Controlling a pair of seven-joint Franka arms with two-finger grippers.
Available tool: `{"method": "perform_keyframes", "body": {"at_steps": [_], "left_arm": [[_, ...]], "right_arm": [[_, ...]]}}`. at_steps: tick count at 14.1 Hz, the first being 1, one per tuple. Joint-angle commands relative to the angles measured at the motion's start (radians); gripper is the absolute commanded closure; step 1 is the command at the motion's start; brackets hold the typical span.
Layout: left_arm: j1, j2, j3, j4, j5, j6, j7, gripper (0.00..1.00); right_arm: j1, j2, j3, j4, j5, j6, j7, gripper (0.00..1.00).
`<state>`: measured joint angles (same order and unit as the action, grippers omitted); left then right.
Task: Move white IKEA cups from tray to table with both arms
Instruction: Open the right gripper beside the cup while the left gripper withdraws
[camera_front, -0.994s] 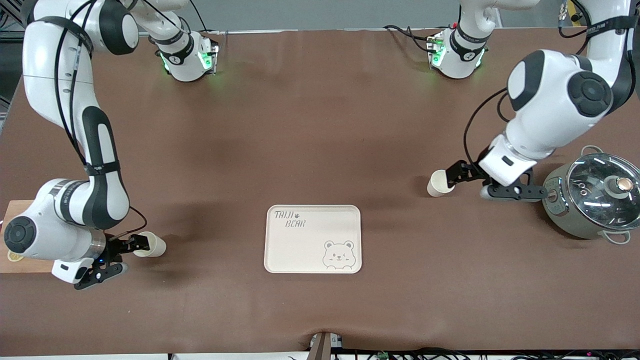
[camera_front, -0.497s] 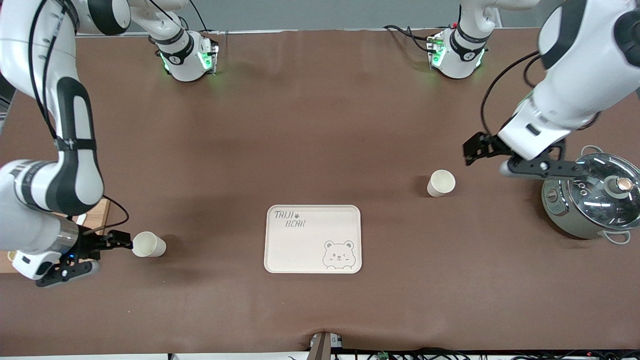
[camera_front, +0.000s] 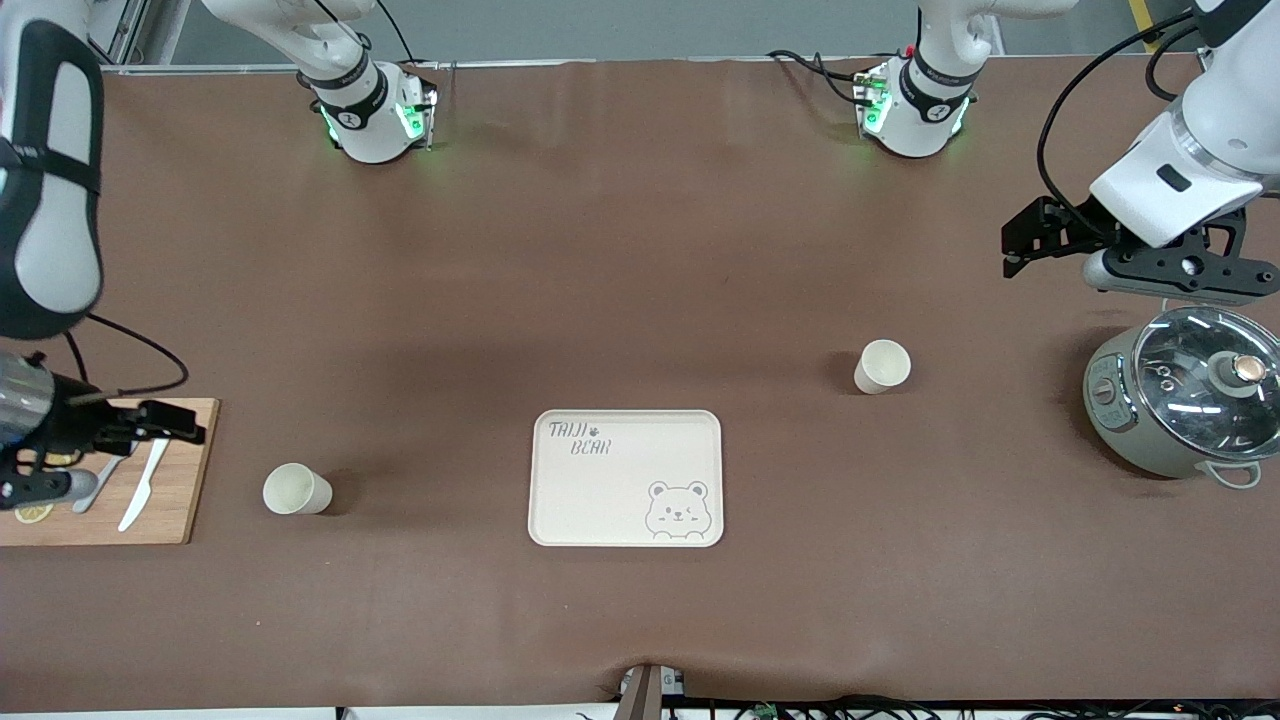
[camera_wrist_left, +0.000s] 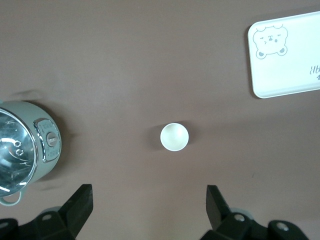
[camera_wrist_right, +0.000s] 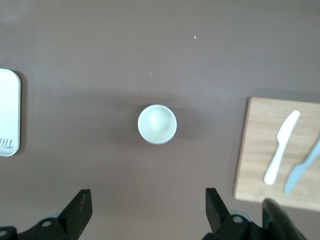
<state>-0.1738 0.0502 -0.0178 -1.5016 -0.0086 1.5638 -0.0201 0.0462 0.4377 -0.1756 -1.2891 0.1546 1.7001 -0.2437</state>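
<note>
Both cups now stand released on the table (camera_front: 640, 260): the left gripper (camera_front: 1012, 243) and right gripper (camera_front: 180, 428), jaws wide and empty, have lifted clear of the cup by the pot (camera_front: 881, 366) and the cup by the board (camera_front: 295, 490); the tray (camera_front: 625, 478) is bare, so the task looks done.

Even, diffuse overhead light falls on the matte brown bench (camera_front: 640, 250), soft shadows sit at three o'clock of one cup (camera_front: 296, 490) and nine o'clock of the other (camera_front: 881, 366), glare streaks the pot lid (camera_front: 1205, 385), and both wrist views look slightly soft.
</note>
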Motion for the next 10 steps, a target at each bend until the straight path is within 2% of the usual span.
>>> {"method": "perform_keyframes", "body": {"at_steps": [1,4,6,10], "left_arm": [[0.020,-0.009,-0.007,0.001,0.022,-0.025,0.023,0.00],[0.020,-0.009,-0.002,0.004,0.024,-0.027,0.029,0.00],[0.028,-0.009,0.002,0.003,0.022,-0.027,0.064,0.00],[0.056,-0.003,-0.005,0.003,0.021,-0.027,0.078,0.00]], "right_arm": [[0.003,-0.089,0.011,-0.030,-0.035,-0.077,0.053,0.00],[0.041,-0.167,0.016,-0.030,-0.088,-0.169,0.144,0.00],[0.060,-0.201,0.018,-0.027,-0.090,-0.221,0.161,0.00],[0.066,-0.205,0.015,0.019,-0.105,-0.284,0.155,0.00]]}}
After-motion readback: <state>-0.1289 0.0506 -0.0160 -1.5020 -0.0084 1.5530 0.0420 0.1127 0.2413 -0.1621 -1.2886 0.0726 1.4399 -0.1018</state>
